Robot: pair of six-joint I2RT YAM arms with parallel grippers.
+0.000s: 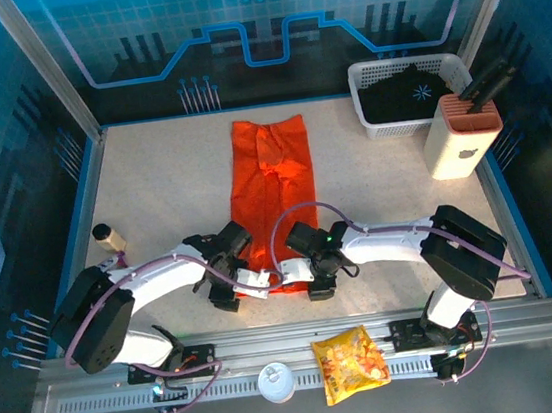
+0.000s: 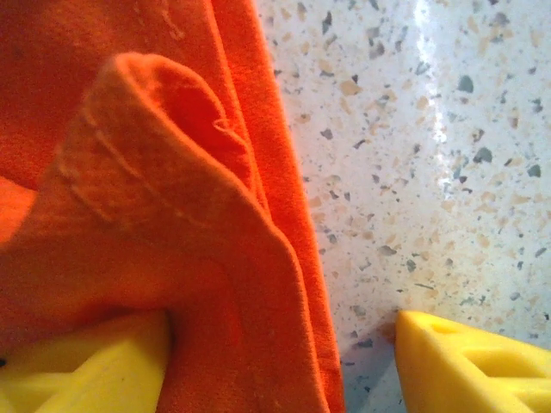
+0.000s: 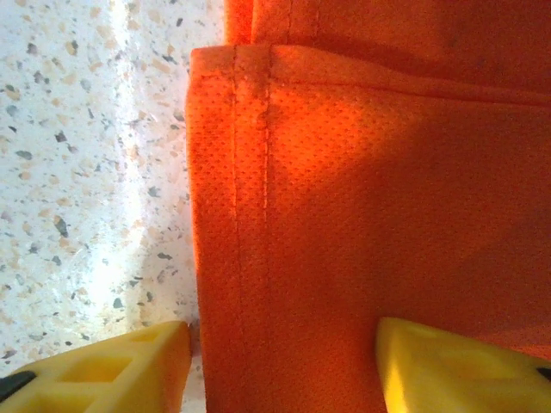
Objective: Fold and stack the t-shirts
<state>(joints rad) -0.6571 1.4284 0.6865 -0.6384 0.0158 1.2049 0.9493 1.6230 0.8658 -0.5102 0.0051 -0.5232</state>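
At the near rail: you have a glossy, crinkled yellow-orange snack bag [image 1: 351, 364] lying on the metal frame, with a round white cup [image 1: 275, 381] just to its left.
Left gripper [image 2: 284, 353]: released, jaws standing apart. One yellow, ribbed finger [image 2: 469, 366] rests on bare tabletop. The other sits over the orange cloth.
Right gripper [image 3: 284, 361]: also released, jaws apart either side of the hem corner. Its left finger [image 3: 112, 370] is on the table just beside the cloth edge and its right one is over the cloth, which lies flat between them.
Orange t-shirt [image 1: 273, 182]: you'll find it mid-table, folded into a long narrow strip that runs from the grippers toward the far wall. Its near end lies between the two grippers.
Cloth at your left gripper: soft and matte, with the edge bunched into a rounded loop that shows a stitched hem.
Cloth at your right gripper: fine pin-hole mesh lying flat, with a double-stitched hem and a square corner.
Tabletop [image 1: 152, 181]: pale speckled stone pattern with a glossy sheen.
Left edge: a small tan bottle [image 1: 109, 237] with a dark cap.
Far right: a white slotted plastic basket [image 1: 397, 128] holds the black shirt [image 1: 408, 94], crumpled, with a pale-blue starburst print. Just beside the basket stands a cream block [image 1: 461, 138] with a terracotta top and dark handles.
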